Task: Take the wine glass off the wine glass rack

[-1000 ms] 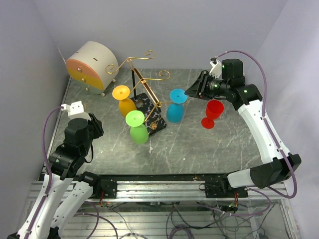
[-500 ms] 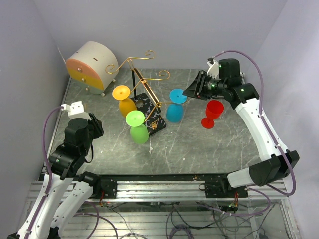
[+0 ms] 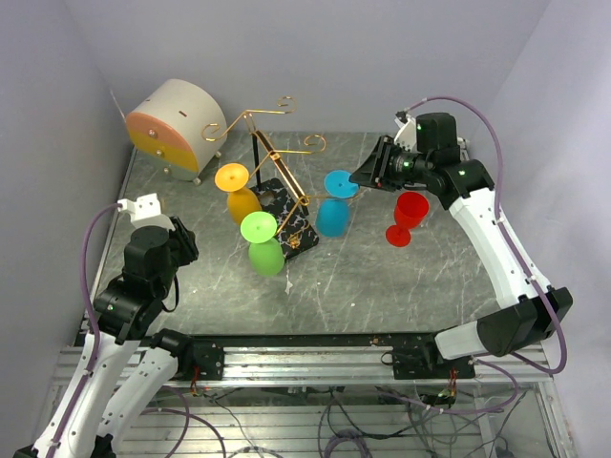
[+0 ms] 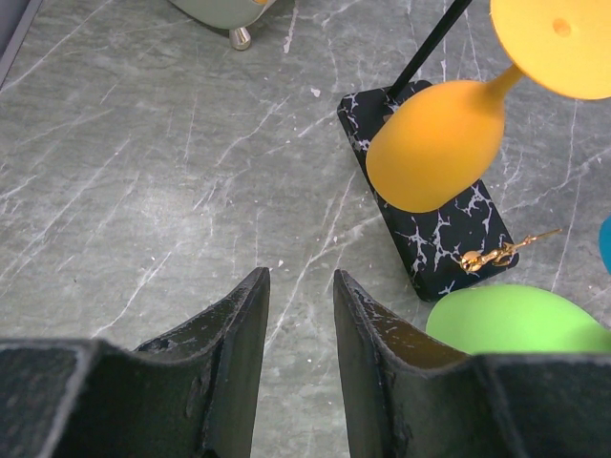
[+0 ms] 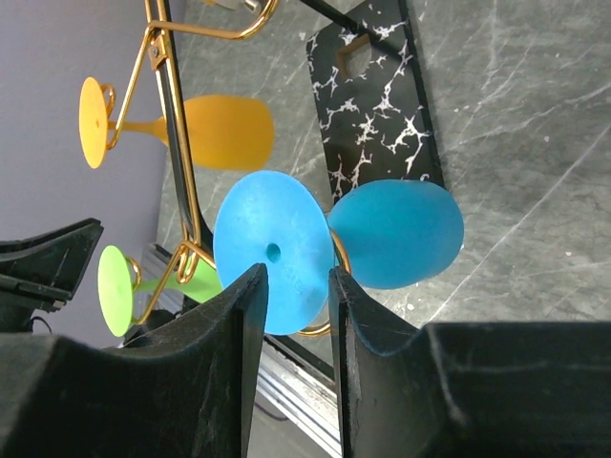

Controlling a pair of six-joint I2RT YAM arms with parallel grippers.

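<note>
Right gripper (image 5: 293, 279), parted and empty, is hovering at the blue wine glass (image 5: 396, 234) on the wine glass rack (image 5: 377, 114); pinching its foot, then sliding outward, likely follows. Left gripper (image 4: 301, 286) is idling, unclenched.

The wine glass rack (image 3: 274, 153) is thin gold metal wire, very shiny. Its base (image 5: 374, 95) looks like smooth black stone with white lines. The blue wine glass (image 5: 396, 234), orange wine glass (image 4: 434, 143), green wine glass (image 4: 506, 322) and red wine glass (image 3: 410, 208) look like smooth, dull plastic. The tabletop (image 3: 401, 277) is smooth grey stone with thin white lines. The round box (image 3: 177, 114) at its far left corner looks smooth and dull. The left gripper (image 4: 299, 324) has black, rough, dull fingers (image 4: 234, 363).
</note>
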